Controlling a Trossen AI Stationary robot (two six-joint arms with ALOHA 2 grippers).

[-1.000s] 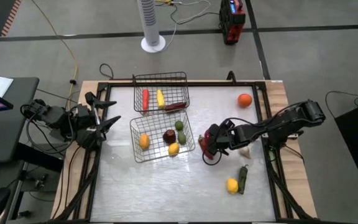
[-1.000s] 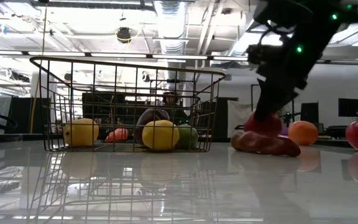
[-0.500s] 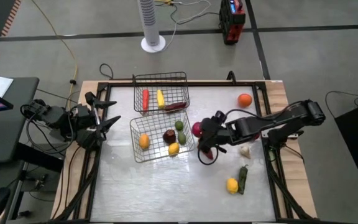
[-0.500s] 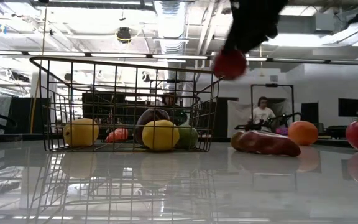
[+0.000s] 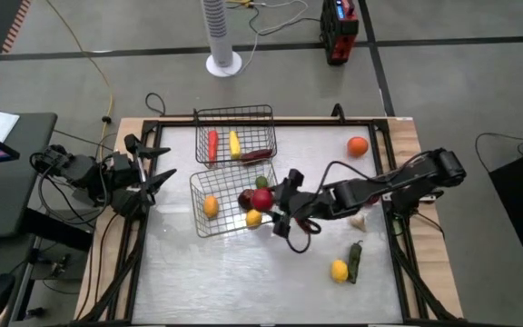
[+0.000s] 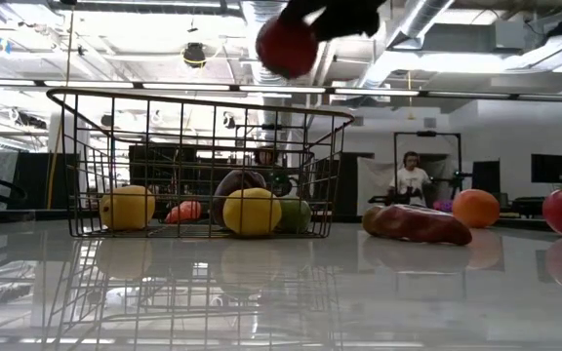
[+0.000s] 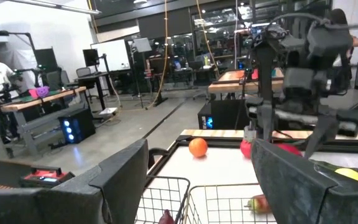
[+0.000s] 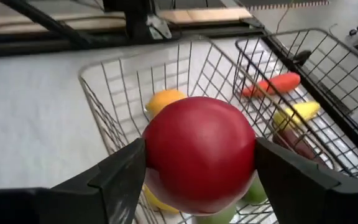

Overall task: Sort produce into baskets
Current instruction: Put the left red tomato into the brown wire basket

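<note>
We see the right gripper (image 5: 268, 199) clamped on a red apple (image 5: 261, 199), holding it above the near basket (image 5: 200, 224), which has fruit inside. The left gripper (image 5: 163, 164) waits at the table's left edge with its fingers apart, holding nothing.

2 baskets (image 5: 234, 133) (image 5: 221, 218), approx 12 fruit & veg, incl 1 red apple (image 5: 261, 199) held by right arm.

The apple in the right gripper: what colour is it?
Plain glossy red. The apple shows best in the right wrist view, held in the right gripper.
</note>
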